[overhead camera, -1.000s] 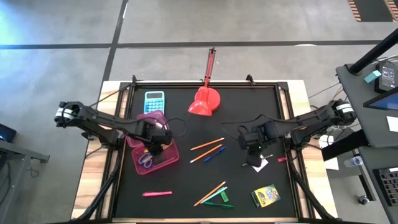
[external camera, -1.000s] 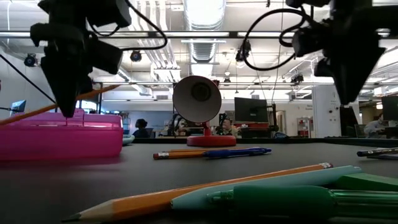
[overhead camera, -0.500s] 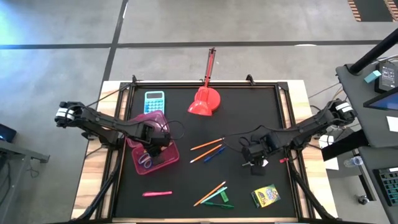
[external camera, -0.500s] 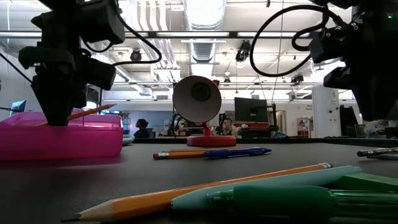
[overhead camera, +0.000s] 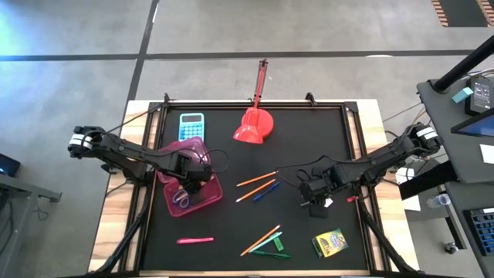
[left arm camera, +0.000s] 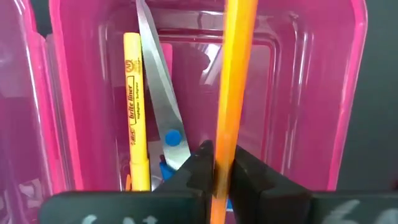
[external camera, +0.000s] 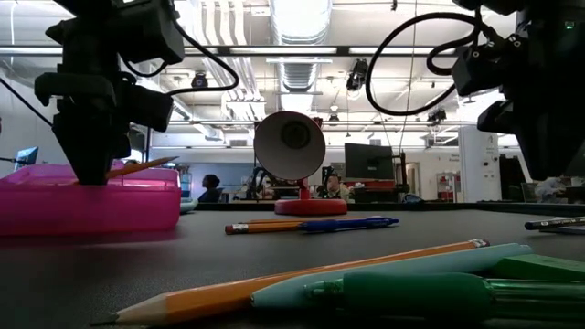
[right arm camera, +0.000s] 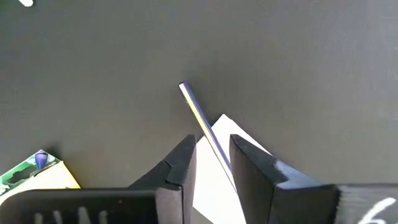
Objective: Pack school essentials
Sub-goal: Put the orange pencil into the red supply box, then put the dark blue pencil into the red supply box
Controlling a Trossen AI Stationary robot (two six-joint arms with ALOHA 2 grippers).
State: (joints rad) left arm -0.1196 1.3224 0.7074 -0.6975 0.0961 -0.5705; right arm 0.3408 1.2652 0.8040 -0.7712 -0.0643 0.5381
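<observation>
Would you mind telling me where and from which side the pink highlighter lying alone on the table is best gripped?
Grip the slim pink highlighter at mid-length, coming straight down from above with the tool closing across its narrow width. It lies flat on the black table, crosswise in the high view, nothing touching it, so its middle is free and should balance.

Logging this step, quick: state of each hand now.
Left hand: closed on the thin orange pencil, over the pink plastic case.
Right hand: open, astride the small white square.
</observation>
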